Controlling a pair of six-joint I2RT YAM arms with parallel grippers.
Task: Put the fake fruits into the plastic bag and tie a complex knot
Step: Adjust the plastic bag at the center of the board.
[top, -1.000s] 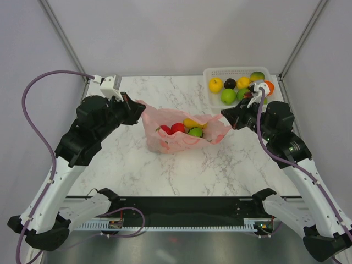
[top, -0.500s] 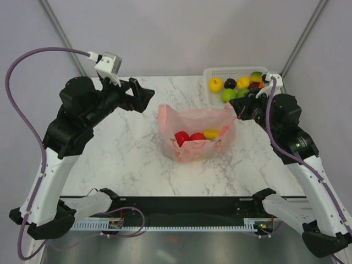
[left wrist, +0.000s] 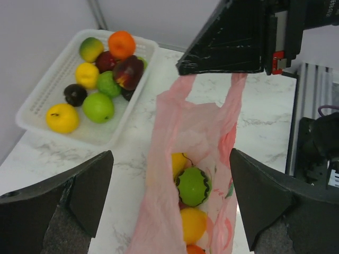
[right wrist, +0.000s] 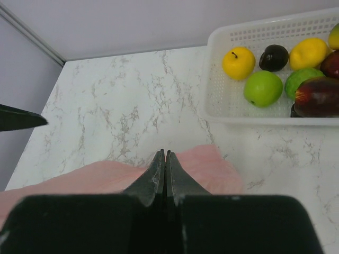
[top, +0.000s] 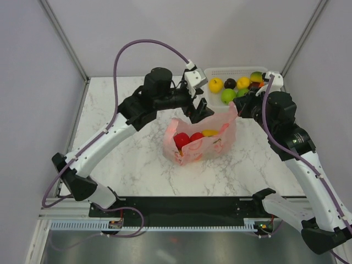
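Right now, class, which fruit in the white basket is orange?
The round orange fruit at the far end of the basket, beside the yellow-green one. The other fruits there are yellow, green, dark red or dark purple.

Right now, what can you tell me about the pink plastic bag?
The pink plastic bag is thin, crinkly and translucent, with a faint print on its side. It sits on the marble table, mouth open upward, with red, yellow and green fruits inside. The shut right gripper pinches its handle and holds it up; the open left gripper hovers over its mouth.
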